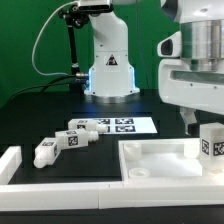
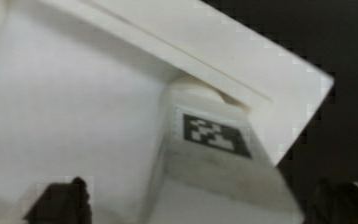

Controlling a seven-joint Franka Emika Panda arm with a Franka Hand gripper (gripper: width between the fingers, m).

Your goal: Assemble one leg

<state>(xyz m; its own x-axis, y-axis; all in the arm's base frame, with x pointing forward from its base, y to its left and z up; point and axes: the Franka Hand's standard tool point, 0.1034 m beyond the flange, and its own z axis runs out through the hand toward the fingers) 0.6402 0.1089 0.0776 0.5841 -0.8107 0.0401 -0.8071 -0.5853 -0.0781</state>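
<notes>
Wrist view catches the leg [image 2: 208, 160] standing upright in the tray [image 2: 87, 90] corner; outside you see jaws open near that leg [image 1: 211, 141], spares [image 1: 62, 141] beside the tray [image 1: 150, 157].

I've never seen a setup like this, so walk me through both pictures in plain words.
This is a robot arm on a dark table, putting furniture together. One picture comes from a camera standing off the arm; the other from a camera on its wrist, looking down past its hand.

In the exterior view, loose white legs with black-and-white tags lie on the table, beside the flat marker board. A large white tray-shaped part sits in front, inside a white frame.

The hand reaches down to one upright leg at the tray's corner; the wrist view shows that leg close up. The hand is not gripping it.
</notes>
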